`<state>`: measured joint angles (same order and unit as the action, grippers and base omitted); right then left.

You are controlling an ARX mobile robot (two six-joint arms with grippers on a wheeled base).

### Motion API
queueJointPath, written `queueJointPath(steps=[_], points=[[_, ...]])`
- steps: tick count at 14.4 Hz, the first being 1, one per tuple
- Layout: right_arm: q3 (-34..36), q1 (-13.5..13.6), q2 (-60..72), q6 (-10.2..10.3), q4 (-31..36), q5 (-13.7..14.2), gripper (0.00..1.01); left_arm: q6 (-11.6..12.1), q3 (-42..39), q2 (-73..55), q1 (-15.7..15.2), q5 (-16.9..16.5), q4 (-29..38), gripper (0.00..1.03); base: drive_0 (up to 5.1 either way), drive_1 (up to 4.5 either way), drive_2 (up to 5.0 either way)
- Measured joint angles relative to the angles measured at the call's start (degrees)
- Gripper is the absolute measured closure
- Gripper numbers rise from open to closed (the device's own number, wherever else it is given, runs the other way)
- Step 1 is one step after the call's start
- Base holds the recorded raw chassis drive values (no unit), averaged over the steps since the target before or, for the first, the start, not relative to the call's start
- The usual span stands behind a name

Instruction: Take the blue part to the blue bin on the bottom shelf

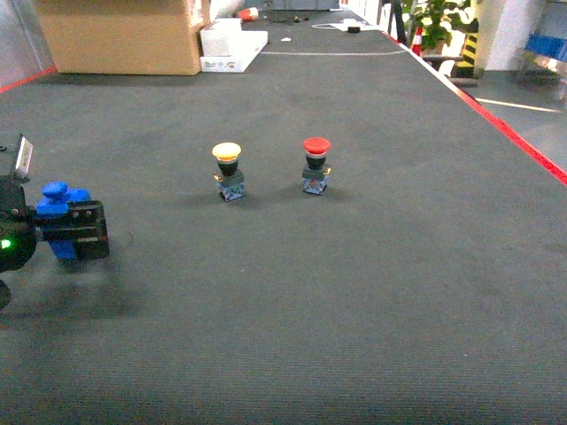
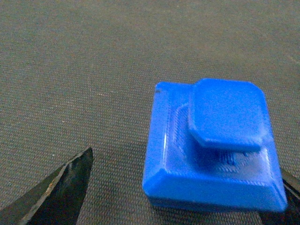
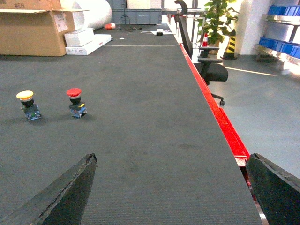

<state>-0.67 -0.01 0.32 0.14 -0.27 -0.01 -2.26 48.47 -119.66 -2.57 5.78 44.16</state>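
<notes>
Left gripper [image 1: 78,232] at far left of head view, low over the dark mat [image 1: 354,292], fingers pointing toward the view's right. Blue part [image 1: 60,211] sits between the fingers, its round cap rising above them; part rests on the mat, fingers open around it. Green indicator lit on the arm body at the frame edge.

Left wrist view: blue part [image 2: 213,150] fills lower right, stepped block with bevelled base and chamfered square cap on top. One dark finger [image 2: 61,192] at lower left, well apart from the part's near side, mat visible in between. Other finger only a sliver at the lower right corner, touching or almost touching the part's base. No grip: fingers not closed on the part, merely straddling it.

Right gripper [image 3: 171,187] seen only in right wrist view: two dark fingers [image 3: 65,197] spread wide at the bottom corners, nothing between, aimed along the mat toward the far end.

Yellow button [image 1: 229,171] and red button [image 1: 315,164] upright side by side mid-mat, well apart from the part. Red edge strip [image 3: 220,117] along the mat's right side. Cardboard box [image 1: 120,35] at far left end.
</notes>
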Motion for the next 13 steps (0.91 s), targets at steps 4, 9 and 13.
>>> queueJointPath(steps=[4, 9, 13], points=[[0.0, 0.0, 0.0, 0.0, -0.02, 0.02, 0.03, -0.31, 3.1, -0.48, -0.07, 1.51, -0.81, 0.33, 0.0, 0.0, 0.0], [0.0, 0.0, 0.0, 0.0, -0.02, 0.0, 0.03, -2.03, 0.26, 1.36, 0.7, 2.29, -0.7, 0.6, 0.0, 0.0, 0.0], [0.0, 0.0, 0.0, 0.0, -0.02, 0.02, 0.03, -3.15, -29.46, 24.74, 5.64, 6.8, 11.32, 0.6, 0.0, 0.0, 0.0]])
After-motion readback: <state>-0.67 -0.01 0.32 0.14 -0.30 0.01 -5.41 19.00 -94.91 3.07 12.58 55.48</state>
